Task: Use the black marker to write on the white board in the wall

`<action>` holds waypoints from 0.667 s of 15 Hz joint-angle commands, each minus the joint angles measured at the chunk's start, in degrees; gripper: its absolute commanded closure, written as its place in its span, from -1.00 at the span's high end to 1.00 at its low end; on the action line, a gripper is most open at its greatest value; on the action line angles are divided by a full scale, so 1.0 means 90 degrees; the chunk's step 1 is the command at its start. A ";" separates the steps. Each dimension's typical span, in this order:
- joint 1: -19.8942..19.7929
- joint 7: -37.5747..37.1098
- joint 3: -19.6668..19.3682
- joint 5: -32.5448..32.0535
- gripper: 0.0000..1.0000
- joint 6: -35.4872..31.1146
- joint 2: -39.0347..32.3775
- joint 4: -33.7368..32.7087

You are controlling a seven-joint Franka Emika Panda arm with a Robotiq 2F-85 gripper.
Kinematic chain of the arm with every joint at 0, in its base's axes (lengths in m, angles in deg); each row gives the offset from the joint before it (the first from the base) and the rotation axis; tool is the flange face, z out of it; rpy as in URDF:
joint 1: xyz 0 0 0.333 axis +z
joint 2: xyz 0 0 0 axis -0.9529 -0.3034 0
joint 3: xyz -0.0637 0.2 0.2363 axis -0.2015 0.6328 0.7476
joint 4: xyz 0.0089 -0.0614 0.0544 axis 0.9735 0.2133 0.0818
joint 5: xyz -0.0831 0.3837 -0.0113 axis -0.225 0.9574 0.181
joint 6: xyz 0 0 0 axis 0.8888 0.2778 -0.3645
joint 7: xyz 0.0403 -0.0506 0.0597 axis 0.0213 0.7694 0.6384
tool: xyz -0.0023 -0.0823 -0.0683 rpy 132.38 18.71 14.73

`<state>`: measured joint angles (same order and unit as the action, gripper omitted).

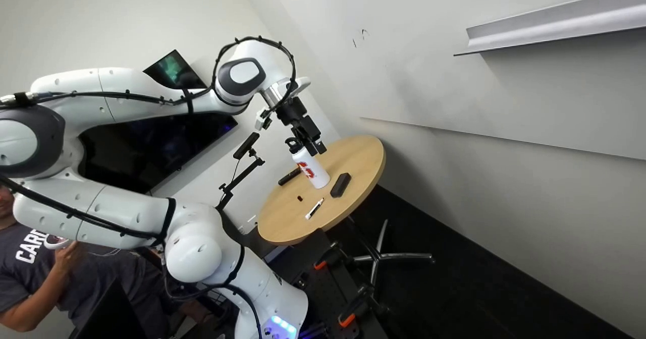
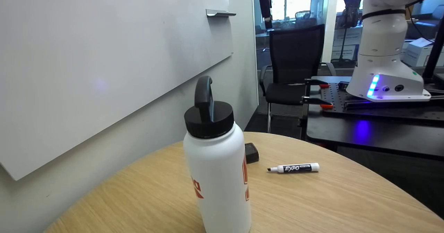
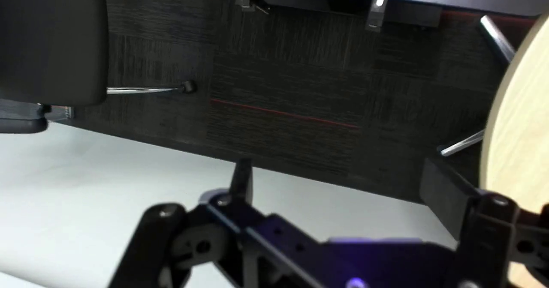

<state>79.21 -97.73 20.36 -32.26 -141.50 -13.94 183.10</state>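
The black marker (image 1: 315, 209) is a white pen with a black label. It lies uncapped on the round wooden table (image 1: 282, 223); it also shows in an exterior view (image 2: 295, 168) with its dark tip bare. The white board (image 1: 434, 87) is on the wall beside the table, with small black strokes near its top; it also shows in an exterior view (image 2: 104, 52). My gripper (image 1: 318, 149) hangs in the air, apart from the marker and pointing downward. In the wrist view my gripper (image 3: 336, 163) is open with nothing between its fingers. The marker is out of the wrist view.
A white bottle (image 2: 218, 163) with a black lid stands on the table. A black eraser (image 1: 340, 185), a small dark cap (image 1: 300, 198) and a black cylinder (image 1: 288, 176) lie there too. A metal ledge (image 1: 555, 21) juts from the board. A chair (image 2: 296, 49) stands beyond the table.
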 commanded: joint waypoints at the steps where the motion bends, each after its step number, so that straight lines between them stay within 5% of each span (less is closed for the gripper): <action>1: 0.0842 0.0179 0.0173 0.0922 1.00 -0.0592 0.0267 0.0519; 5: 0.1599 -0.0161 0.0657 0.2037 1.00 -0.1497 0.0094 0.0819; 10: 0.1662 -0.0324 0.0950 0.1900 1.00 -0.1551 0.0034 0.0784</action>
<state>93.94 -100.56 29.16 -15.03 -155.60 -13.62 190.24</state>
